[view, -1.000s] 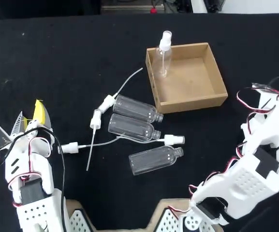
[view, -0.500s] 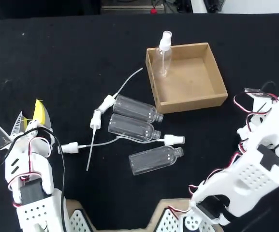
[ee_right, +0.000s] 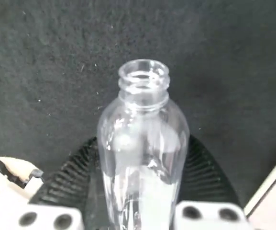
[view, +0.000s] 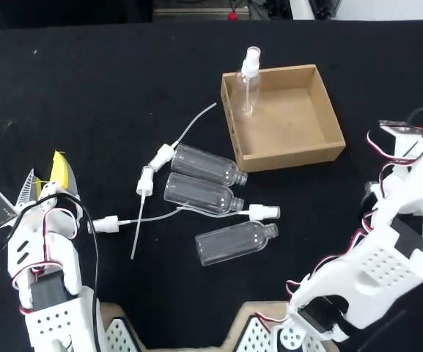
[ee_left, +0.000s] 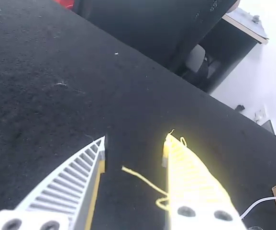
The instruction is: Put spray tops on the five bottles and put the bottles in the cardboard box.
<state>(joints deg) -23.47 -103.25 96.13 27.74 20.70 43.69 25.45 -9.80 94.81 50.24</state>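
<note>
I see a clear, glossy plastic bottle (ee_right: 142, 143), a matt brown cardboard box (view: 292, 158), a matt black cloth tabletop (view: 86, 88).

Black table (view: 86, 88), white wall (ee_left: 269, 84) beyond, perhaps a dark cabinet (ee_left: 142, 24).

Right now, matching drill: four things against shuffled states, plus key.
Things:
1. left gripper
2. right gripper
3. capped bottle
4. bottle nearest the arm bases

States:
A. lying on the table, no spray top
B. open, nothing between its fingers
C. standing upright in a corner of the cardboard box
D. shut on a topless bottle

Pairs: 1-B, 2-D, 3-C, 4-A
</note>
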